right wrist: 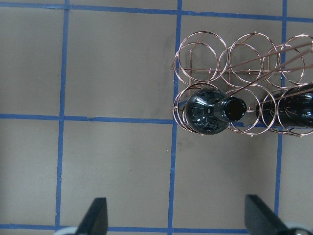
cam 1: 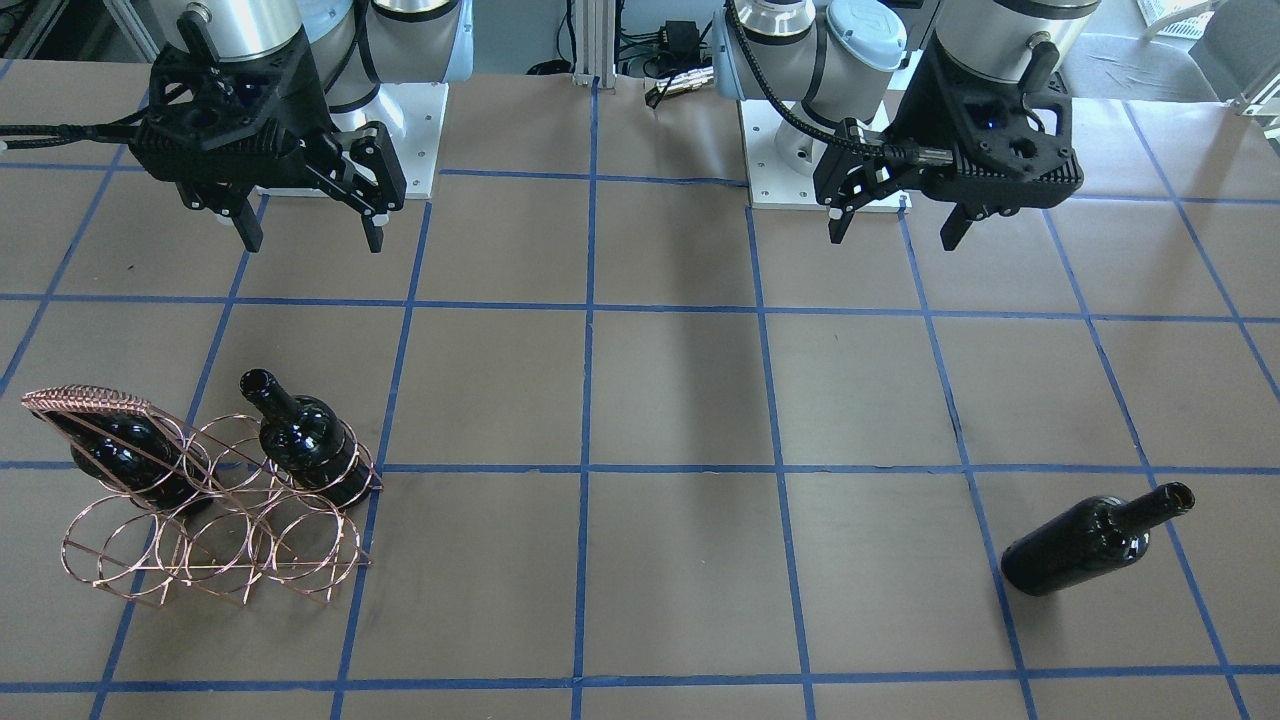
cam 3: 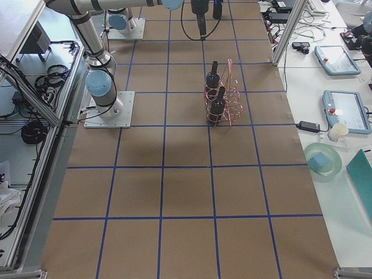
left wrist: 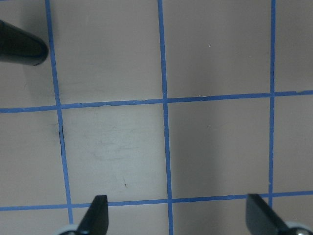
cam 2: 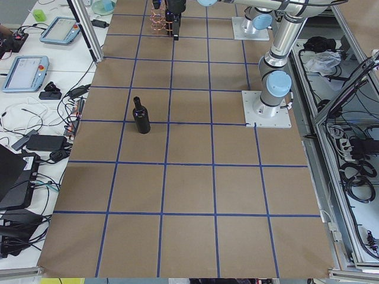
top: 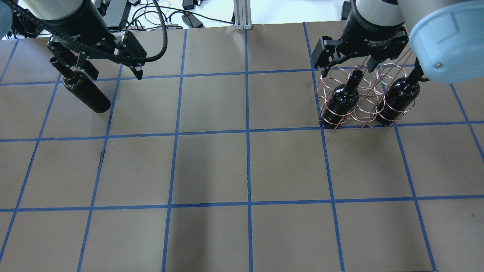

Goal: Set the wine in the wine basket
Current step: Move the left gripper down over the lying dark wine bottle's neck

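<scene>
The loose bottle (cam 1: 1085, 545) stands upright on the table (cam 1: 680, 400), neck up, out by the operators' edge toward the robot's left end. The left claw (cam 1: 893, 238) hangs nearer the robot's edge, spread wide and holding nothing, so the bottle sits outward from it and somewhat leftward (this arm's job, I'd say). The right claw (cam 1: 312, 240), equally wide and empty, hovers by the rack (cam 1: 205, 520) toward the right end. Three bottles in all: an inner bottle (cam 1: 300, 440) and an outer bottle (cam 1: 120, 450) already stand in the one rack.

Bright, even overhead light — soft shadows, glossy bottle (cam 1: 1090, 545) glints.
</scene>
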You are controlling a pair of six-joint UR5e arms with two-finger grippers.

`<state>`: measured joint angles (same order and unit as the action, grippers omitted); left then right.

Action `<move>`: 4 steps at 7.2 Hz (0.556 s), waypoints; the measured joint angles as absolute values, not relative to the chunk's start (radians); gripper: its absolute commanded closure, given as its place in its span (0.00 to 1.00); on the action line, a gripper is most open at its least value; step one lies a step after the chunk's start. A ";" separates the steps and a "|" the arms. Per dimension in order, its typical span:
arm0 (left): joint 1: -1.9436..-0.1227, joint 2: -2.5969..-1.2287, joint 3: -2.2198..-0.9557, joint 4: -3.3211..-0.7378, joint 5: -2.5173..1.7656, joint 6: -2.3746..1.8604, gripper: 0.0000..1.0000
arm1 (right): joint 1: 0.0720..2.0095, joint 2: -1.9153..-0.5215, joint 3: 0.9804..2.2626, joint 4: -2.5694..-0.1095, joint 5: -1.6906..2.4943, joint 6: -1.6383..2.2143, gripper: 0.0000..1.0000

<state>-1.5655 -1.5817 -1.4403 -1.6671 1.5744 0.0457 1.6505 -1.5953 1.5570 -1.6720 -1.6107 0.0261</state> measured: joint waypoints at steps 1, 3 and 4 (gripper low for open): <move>-1.564 -1.581 -1.440 -1.670 1.576 0.046 0.00 | 1.651 -1.595 1.557 -1.672 -1.611 0.026 0.00; -1.561 -1.579 -1.440 -1.679 1.575 0.046 0.00 | 1.651 -1.595 1.557 -1.672 -1.611 0.026 0.00; -1.559 -1.579 -1.440 -1.682 1.572 0.046 0.00 | 1.651 -1.595 1.557 -1.672 -1.611 0.026 0.00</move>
<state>-1.5590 -1.5786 -1.4404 -1.6816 1.5718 0.0460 1.6506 -1.5953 1.5570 -1.6720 -1.6107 0.0261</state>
